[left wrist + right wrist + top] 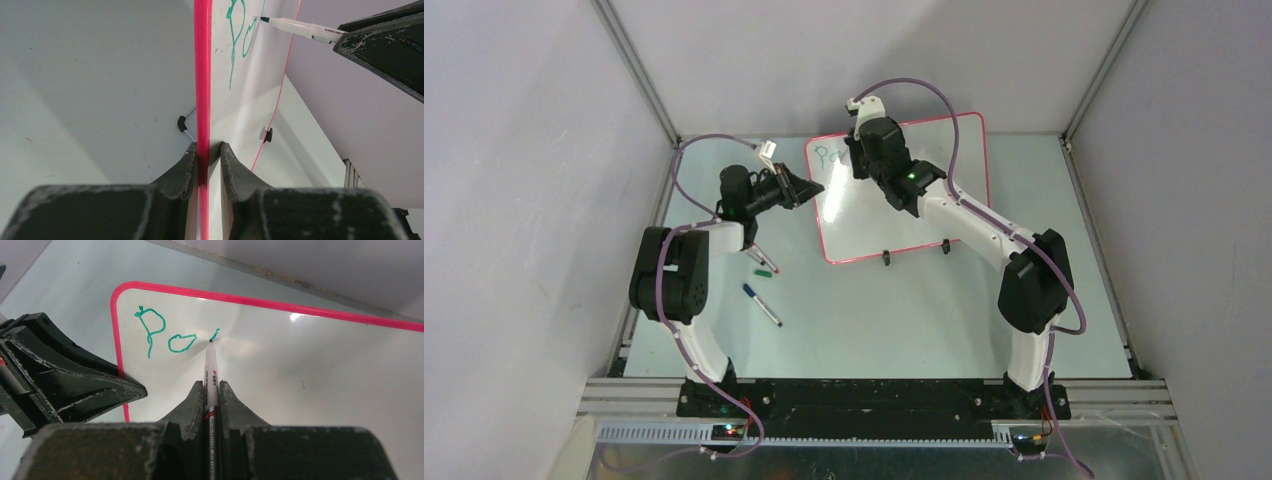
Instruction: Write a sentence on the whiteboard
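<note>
1. Top external view. The whiteboard (874, 225) stands tilted on its feet at the far middle of the bench (924, 320). The left pincer (809, 188) meets its left edge. The right pincer (861, 152) is over the upper left corner, its jaws masked by the wrist. The sentence (829, 154) reads only as a faint green start. A loose pen (763, 305) lies near the left arm.
2. Left wrist view. The left pincer is almost closed, clamped on the red-pink rim and steadying the board. Its own fingers leave the rim in sight below the grip.
3. Right wrist view. The right pincer is closed tight on the marker (210, 365). The tip sits at the foot of a short stroke just after "Po".
4. Judgement: writing is in hand, with the third letter begun and most of the sentence outstanding. The next move calls for even tip pressure and small rightward strokes. Whether the tip touches or just clears the surface cannot be settled.
</note>
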Robot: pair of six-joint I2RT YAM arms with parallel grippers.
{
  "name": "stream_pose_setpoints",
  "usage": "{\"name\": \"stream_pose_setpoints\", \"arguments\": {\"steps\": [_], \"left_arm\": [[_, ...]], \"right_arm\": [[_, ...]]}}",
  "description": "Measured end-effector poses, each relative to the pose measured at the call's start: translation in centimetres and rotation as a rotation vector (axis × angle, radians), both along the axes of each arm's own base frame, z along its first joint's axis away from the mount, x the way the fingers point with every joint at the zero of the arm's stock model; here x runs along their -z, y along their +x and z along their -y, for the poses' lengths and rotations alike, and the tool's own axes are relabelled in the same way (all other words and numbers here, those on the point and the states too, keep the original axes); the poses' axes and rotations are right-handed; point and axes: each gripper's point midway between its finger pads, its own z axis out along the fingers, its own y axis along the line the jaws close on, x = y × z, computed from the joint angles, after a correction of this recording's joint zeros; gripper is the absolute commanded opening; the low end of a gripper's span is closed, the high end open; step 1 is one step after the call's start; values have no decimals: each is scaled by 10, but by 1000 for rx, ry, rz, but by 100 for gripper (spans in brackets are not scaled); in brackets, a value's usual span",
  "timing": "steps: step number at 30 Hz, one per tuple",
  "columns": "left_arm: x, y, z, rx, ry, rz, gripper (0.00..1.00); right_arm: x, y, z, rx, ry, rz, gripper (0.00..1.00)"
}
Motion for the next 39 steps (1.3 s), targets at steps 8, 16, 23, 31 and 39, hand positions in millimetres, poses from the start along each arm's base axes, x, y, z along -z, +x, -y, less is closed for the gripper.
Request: {"name": "stream_pose_setpoints", "arguments": {"steps": [8, 16, 23, 31, 39], "left_arm": [[0, 0, 0, -1, 0, 0, 0], [0, 0, 0, -2, 0, -1, 0], [0, 0, 0, 0, 0, 0, 0], [0, 0, 0, 0, 0, 0, 0], [0, 0, 0, 0, 0, 0, 0]], "right_arm": [[1, 1, 2, 1, -1, -5, 0], [1, 1, 1, -4, 2, -5, 0], [0, -1, 4, -9, 13, 0, 0], [-4, 1, 9, 4, 26, 7, 0], [-4, 3, 11, 15, 34, 3, 0]]}}
